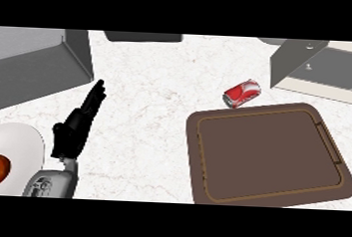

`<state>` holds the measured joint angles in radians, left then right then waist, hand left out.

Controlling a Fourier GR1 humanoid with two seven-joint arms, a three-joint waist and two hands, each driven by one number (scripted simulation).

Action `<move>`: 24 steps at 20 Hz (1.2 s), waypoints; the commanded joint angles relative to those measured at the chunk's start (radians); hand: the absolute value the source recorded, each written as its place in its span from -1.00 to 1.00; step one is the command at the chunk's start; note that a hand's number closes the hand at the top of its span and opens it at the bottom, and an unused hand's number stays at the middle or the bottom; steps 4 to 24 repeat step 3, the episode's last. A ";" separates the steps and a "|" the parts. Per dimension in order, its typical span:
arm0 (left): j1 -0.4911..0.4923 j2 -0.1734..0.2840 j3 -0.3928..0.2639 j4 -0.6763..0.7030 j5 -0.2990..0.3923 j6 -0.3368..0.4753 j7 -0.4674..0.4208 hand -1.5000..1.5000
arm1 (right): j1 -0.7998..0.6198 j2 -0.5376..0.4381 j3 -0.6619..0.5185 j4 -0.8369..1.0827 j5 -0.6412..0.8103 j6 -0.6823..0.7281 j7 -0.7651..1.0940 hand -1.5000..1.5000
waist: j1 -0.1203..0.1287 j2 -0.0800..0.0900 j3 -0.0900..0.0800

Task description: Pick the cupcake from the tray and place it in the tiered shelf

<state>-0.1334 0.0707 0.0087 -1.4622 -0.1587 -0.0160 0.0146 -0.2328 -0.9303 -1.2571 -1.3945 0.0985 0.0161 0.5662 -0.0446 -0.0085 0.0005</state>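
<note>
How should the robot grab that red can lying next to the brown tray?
The red can lies on its side, just past the far edge of the brown tray. Probably best to come straight down from above and close a hand across the middle of its round body, fingers on the two long sides. Its ends point diagonally, so the hand should turn to match. Pushing from the side could make it roll.

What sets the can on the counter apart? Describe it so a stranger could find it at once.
Start at the big brown tray on the right side of the white marbled counter. Just beyond the tray's far edge lies the can, tipped on its side on the bare countertop. It is the only red and white thing there, small and cylindrical beside the flat brown tray.
</note>
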 commanded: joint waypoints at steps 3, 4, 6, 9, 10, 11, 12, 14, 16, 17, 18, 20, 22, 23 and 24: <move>-0.057 0.000 0.010 -0.017 0.013 -0.001 0.063 0.00 | 0.213 0.015 -0.259 0.073 -0.160 0.251 -0.126 -1.00 | 0.002 0.001 0.001; -0.057 0.000 0.010 -0.017 0.013 -0.001 0.063 0.00 | 0.213 0.015 -0.259 0.073 -0.160 0.251 -0.126 -1.00 | 0.002 0.001 0.001; -0.057 0.000 0.010 -0.017 0.013 -0.001 0.063 0.00 | 0.213 0.015 -0.259 0.073 -0.160 0.251 -0.126 -1.00 | 0.002 0.001 0.001; -0.057 0.000 0.010 -0.017 0.013 -0.001 0.063 0.00 | 0.213 0.015 -0.259 0.073 -0.160 0.251 -0.126 -1.00 | 0.002 0.001 0.001; -0.057 0.000 0.010 -0.017 0.013 -0.001 0.063 0.00 | 0.213 0.015 -0.259 0.073 -0.160 0.251 -0.126 -1.00 | 0.002 0.001 0.001; -0.057 0.000 0.010 -0.017 0.013 -0.001 0.063 0.00 | 0.213 0.015 -0.259 0.073 -0.160 0.251 -0.126 -1.00 | 0.002 0.001 0.001; -0.057 0.000 0.010 -0.017 0.013 -0.001 0.063 0.00 | 0.213 0.015 -0.259 0.073 -0.160 0.251 -0.126 -1.00 | 0.002 0.001 0.001; -0.057 0.000 0.010 -0.017 0.013 -0.001 0.063 0.00 | 0.213 0.015 -0.259 0.073 -0.160 0.251 -0.126 -1.00 | 0.002 0.001 0.001; -0.057 0.000 0.010 -0.017 0.013 -0.001 0.063 0.00 | 0.213 0.015 -0.259 0.073 -0.160 0.251 -0.126 -1.00 | 0.002 0.001 0.001; -0.057 0.000 0.010 -0.017 0.013 -0.001 0.063 0.00 | 0.213 0.015 -0.259 0.073 -0.160 0.251 -0.126 -1.00 | 0.002 0.001 0.001; -0.057 0.000 0.010 -0.017 0.013 -0.001 0.063 0.00 | 0.213 0.015 -0.259 0.073 -0.160 0.251 -0.126 -1.00 | 0.002 0.001 0.001; -0.057 0.000 0.010 -0.017 0.013 -0.001 0.063 0.00 | 0.213 0.015 -0.259 0.073 -0.160 0.251 -0.126 -1.00 | 0.002 0.001 0.001; -0.057 0.000 0.010 -0.017 0.013 -0.001 0.063 0.00 | 0.213 0.015 -0.259 0.073 -0.160 0.251 -0.126 -1.00 | 0.002 0.001 0.001; -0.057 0.000 0.010 -0.017 0.013 -0.001 0.063 0.00 | 0.213 0.015 -0.259 0.073 -0.160 0.251 -0.126 -1.00 | 0.002 0.001 0.001; -0.057 0.000 0.010 -0.017 0.013 -0.001 0.063 0.00 | 0.213 0.015 -0.259 0.073 -0.160 0.251 -0.126 -1.00 | 0.002 0.001 0.001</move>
